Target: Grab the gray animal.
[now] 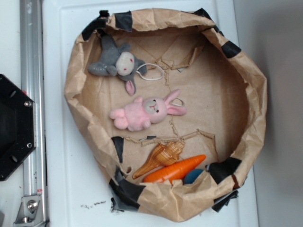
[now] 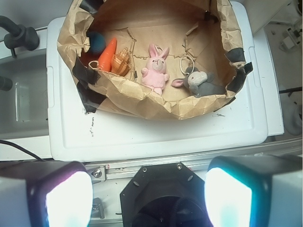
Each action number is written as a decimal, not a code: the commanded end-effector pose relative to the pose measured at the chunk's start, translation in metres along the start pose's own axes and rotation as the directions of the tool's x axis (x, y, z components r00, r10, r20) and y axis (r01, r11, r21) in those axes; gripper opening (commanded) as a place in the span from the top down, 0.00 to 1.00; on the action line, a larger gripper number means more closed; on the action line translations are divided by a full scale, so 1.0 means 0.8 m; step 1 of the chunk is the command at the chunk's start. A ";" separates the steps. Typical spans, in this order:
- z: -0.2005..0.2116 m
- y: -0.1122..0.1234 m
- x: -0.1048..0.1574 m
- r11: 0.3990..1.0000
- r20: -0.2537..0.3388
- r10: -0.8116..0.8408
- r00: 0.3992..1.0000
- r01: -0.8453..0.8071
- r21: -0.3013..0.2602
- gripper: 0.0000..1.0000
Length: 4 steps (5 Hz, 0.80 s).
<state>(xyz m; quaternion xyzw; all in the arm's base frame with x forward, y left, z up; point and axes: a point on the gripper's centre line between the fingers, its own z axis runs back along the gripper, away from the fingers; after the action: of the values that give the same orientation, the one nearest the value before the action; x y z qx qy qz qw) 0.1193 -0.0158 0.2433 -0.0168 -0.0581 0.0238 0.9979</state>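
Small gray plush animal (image 1: 118, 64) untouched inside crumpled brown paper nest (image 1: 246, 99). Claw (image 2: 149, 198) spread wide, empty, well apart. Approach, grasp outstanding.

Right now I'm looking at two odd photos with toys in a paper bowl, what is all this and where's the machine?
It is a small robot arm with a camera above and one on its wrist. The overhead photo shows a crumpled paper bowl on a white lid, holding a gray animal, a pink bunny, a shell and a carrot. The wrist photo looks past the claw, whose two glowing fingers stand apart at the bottom. It holds nothing and is well short of the bowl.
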 end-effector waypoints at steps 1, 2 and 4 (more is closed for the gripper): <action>0.000 0.000 0.000 1.000 0.000 0.000 1.000 0.000 0.000 0.00; -0.024 0.039 0.059 0.964 0.029 0.071 0.997 -0.076 0.257 0.00; -0.108 0.041 0.134 0.962 0.155 -0.189 0.970 0.152 0.225 0.00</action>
<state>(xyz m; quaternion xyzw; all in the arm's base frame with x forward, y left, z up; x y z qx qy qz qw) 0.2295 0.0174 0.1535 0.0954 -0.1190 -0.0737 0.9855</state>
